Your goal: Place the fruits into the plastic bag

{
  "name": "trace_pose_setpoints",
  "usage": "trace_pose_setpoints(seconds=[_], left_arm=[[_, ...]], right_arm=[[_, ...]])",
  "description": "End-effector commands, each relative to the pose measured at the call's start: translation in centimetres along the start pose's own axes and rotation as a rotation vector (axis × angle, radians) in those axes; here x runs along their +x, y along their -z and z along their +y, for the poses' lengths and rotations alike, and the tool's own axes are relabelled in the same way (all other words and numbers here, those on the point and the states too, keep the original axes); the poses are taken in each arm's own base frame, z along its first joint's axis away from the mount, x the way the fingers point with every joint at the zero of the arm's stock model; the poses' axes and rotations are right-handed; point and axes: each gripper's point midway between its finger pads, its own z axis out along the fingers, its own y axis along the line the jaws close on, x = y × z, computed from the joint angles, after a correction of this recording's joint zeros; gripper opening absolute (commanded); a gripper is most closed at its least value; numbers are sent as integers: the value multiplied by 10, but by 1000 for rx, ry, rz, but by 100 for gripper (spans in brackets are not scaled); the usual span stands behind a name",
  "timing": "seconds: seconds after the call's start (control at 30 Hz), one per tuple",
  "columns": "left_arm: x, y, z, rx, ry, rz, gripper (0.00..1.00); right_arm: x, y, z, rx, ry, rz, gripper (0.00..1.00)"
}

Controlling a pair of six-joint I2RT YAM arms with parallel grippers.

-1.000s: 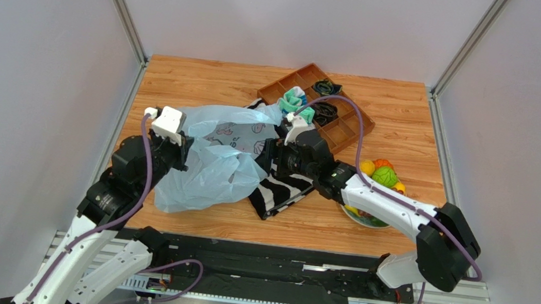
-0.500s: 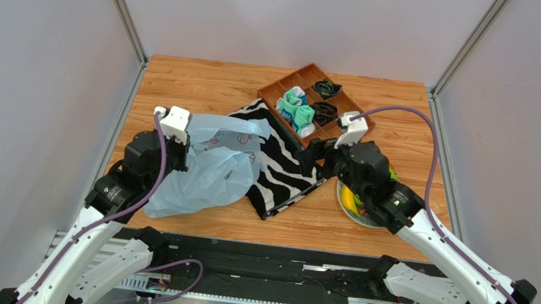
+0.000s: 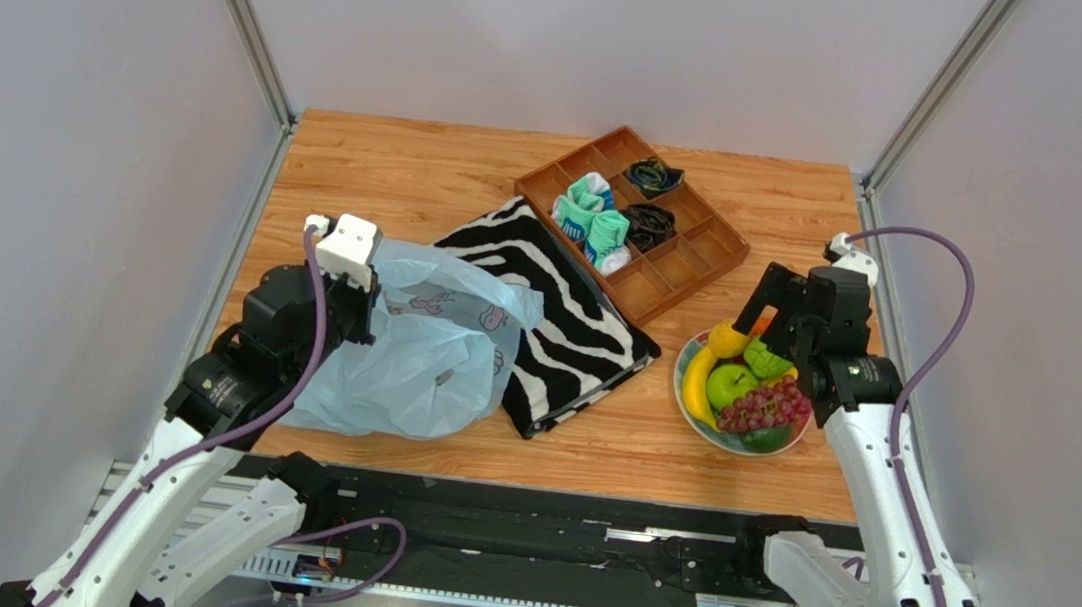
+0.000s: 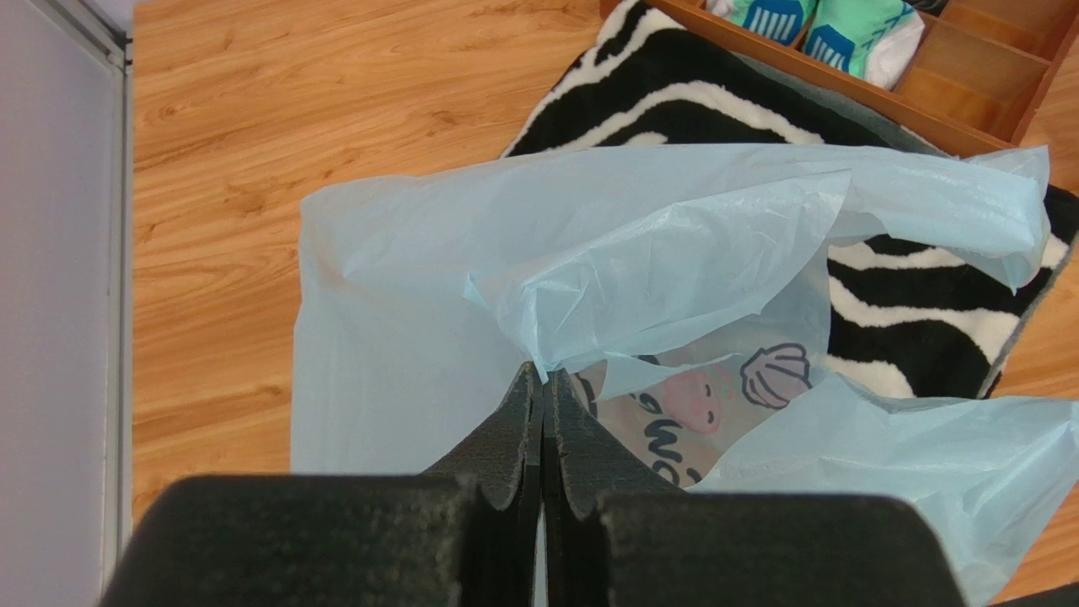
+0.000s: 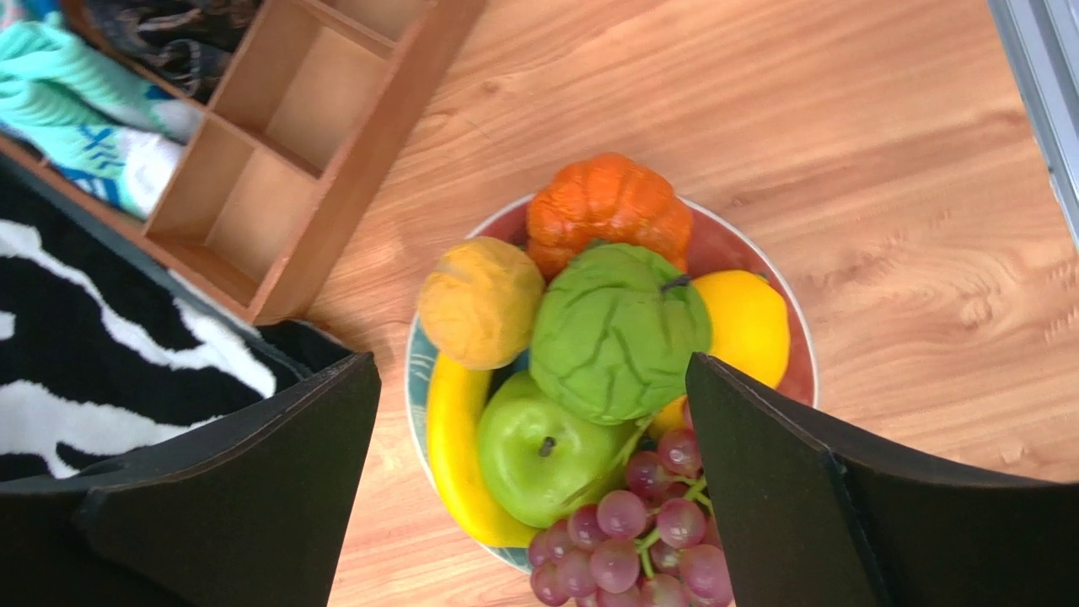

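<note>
The light-blue plastic bag (image 3: 414, 351) lies crumpled on the table's left, partly over the zebra cloth. My left gripper (image 3: 356, 299) is shut on a fold of the bag's rim (image 4: 557, 342), fingertips together (image 4: 545, 373). The fruits sit heaped on a plate (image 3: 684, 406) at the right: banana (image 5: 454, 443), green apple (image 5: 545, 458), grapes (image 5: 633, 525), lemon (image 5: 750, 326), a green round fruit (image 5: 617, 331), plus an orange one (image 5: 605, 202) and a yellow-orange one (image 5: 481, 301). My right gripper (image 3: 787, 322) hangs open and empty just above them (image 5: 532, 367).
A zebra-striped cloth (image 3: 568, 322) lies between bag and plate. A wooden divided tray (image 3: 688, 259) with teal-and-white socks (image 3: 591, 219) stands behind it. Metal frame posts and grey walls close in both sides.
My right arm has swung from the bag's mouth to the right, over the fruit plate. The bag's freed side has sagged onto the cloth. My left gripper keeps its hold.
</note>
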Motion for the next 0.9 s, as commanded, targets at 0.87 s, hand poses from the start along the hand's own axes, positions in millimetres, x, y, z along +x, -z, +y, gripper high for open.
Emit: trace_pose_setpoints(seconds=[0.87], left_arm=[[-4, -2, -8, 47, -18, -7, 0]], right_arm=[[20, -48, -42, 141, -156, 63, 90]])
